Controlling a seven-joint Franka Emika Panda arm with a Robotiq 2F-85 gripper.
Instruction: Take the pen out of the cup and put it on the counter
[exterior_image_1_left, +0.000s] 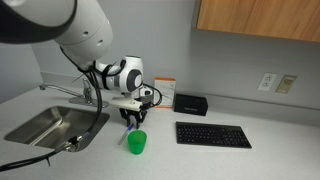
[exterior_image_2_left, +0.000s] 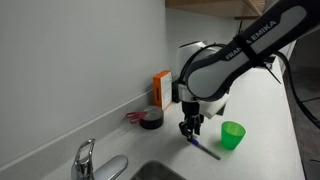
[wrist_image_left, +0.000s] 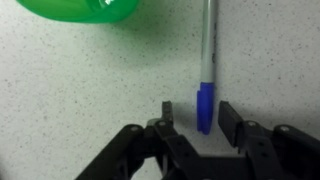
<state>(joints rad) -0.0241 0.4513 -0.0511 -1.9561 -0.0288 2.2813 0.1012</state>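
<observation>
The pen (wrist_image_left: 208, 50) lies flat on the light counter (wrist_image_left: 80, 90), a pale barrel with a blue cap end toward me. It also shows in an exterior view (exterior_image_2_left: 207, 150) under the gripper. My gripper (wrist_image_left: 197, 108) is open, with its fingers on either side of the blue cap and a gap on both sides. It hangs just above the counter in both exterior views (exterior_image_1_left: 131, 120) (exterior_image_2_left: 190, 130). The green cup (exterior_image_1_left: 136, 143) (exterior_image_2_left: 233, 135) stands upright next to the gripper. Its rim shows at the top left of the wrist view (wrist_image_left: 80, 8).
A steel sink (exterior_image_1_left: 45, 125) with a faucet (exterior_image_1_left: 88, 93) is set in the counter beside the arm. A black keyboard (exterior_image_1_left: 213, 134) and a black box (exterior_image_1_left: 190, 103) lie past the cup. An orange box (exterior_image_2_left: 161, 90) and a black round object (exterior_image_2_left: 150, 119) stand by the wall.
</observation>
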